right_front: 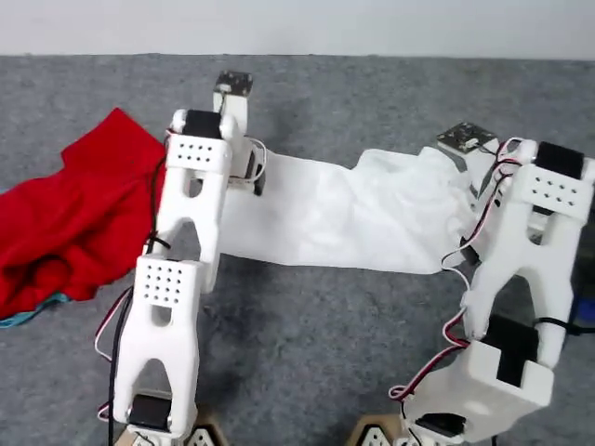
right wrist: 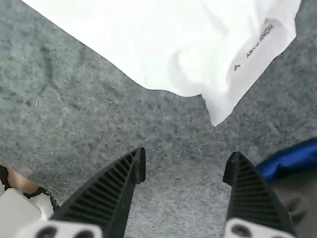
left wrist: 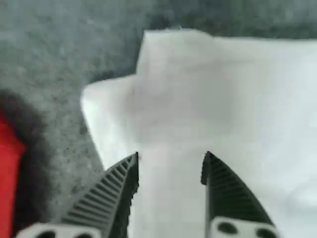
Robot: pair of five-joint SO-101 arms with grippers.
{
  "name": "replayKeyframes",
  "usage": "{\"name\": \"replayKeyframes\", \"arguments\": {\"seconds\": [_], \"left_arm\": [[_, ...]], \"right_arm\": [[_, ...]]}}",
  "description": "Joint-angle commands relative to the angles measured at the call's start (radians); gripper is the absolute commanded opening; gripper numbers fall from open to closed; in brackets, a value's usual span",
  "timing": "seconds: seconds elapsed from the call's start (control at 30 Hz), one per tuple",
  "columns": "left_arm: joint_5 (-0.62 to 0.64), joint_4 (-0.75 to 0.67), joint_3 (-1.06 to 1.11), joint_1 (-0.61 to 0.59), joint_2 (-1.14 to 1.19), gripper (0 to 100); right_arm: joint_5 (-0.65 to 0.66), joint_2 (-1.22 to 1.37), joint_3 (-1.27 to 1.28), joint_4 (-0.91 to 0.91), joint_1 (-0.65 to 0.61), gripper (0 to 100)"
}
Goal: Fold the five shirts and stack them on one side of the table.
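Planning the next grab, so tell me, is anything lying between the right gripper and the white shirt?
Nothing visible does. The right gripper is open above bare grey table, and the white shirt lies just beyond its fingertips. A blue item sits off to one side, not between them.

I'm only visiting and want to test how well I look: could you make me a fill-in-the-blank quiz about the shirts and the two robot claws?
The spread shirt on the table is ____. The crumpled shirt near the left arm is ____. The left gripper hangs above the spread shirt with its jaws ____. The right gripper hangs above bare table, coloured ____.
Missing words: white; red; open; grey.
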Motion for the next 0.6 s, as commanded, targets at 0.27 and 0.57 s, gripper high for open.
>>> {"name": "replayKeyframes", "arguments": {"seconds": [0.27, 0.57], "left_arm": [[-0.081, -0.005, -0.013, 0.014, 0.038, 8], [-0.169, 0.02, -0.012, 0.009, 0.038, 1]], "right_arm": [[-0.005, -0.05, -0.011, -0.005, 0.01, 26.4], [-0.006, -0.048, -0.011, -0.01, 0.005, 26.4]]}}
